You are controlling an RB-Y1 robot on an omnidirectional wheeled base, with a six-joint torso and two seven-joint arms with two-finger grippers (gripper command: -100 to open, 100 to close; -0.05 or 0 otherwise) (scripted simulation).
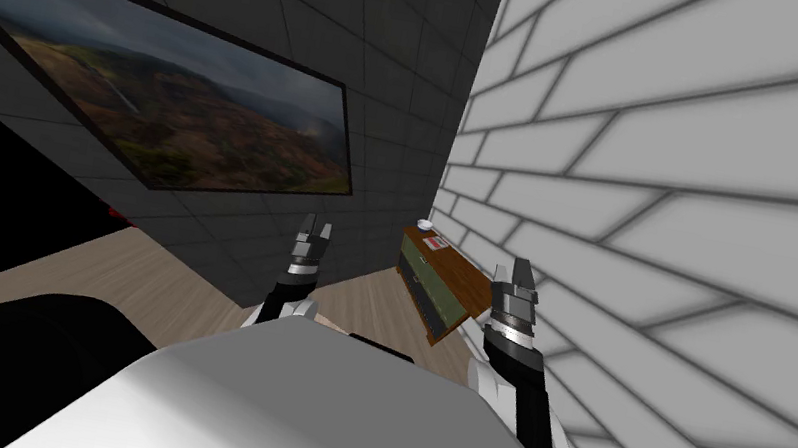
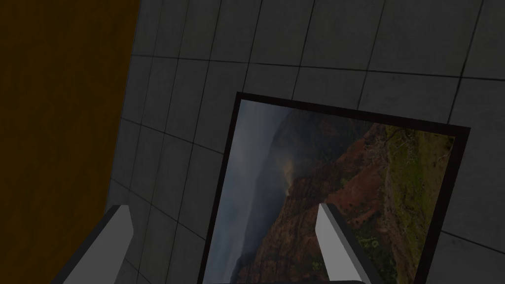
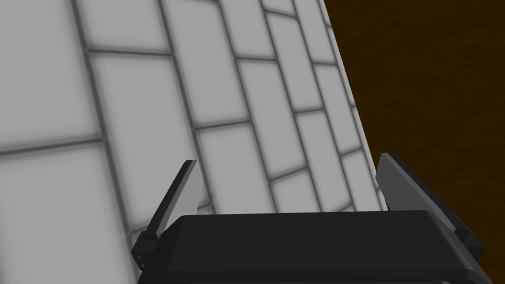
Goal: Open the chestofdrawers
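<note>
One chest of drawers (image 1: pixel 433 290), low and long, with a brown wood-grain top and a dark grey-green front. It stands well ahead of me in the room's corner, its back along the white brick-pattern wall (image 1: pixel 697 185) and one end near the dark square-tiled wall (image 1: pixel 323 0). The front shows two stacked bands, a green upper drawer and a darker lower one.

On its top are two small things at the far end: one white round piece (image 1: pixel 425 225) and, just beside it, one flat red-and-white piece (image 1: pixel 435 242).

Both arms are raised, well short of the chest. Left claw (image 1: pixel 317 228) (image 2: pixel 222 209): released, blades spread, nothing between them. Right claw (image 1: pixel 515 268) (image 3: pixel 288 161): released likewise, close to the brick wall.

One long black-framed landscape picture (image 1: pixel 173 107) hangs on the tiled wall. The floor (image 1: pixel 175 280) is pale wood plank.
</note>
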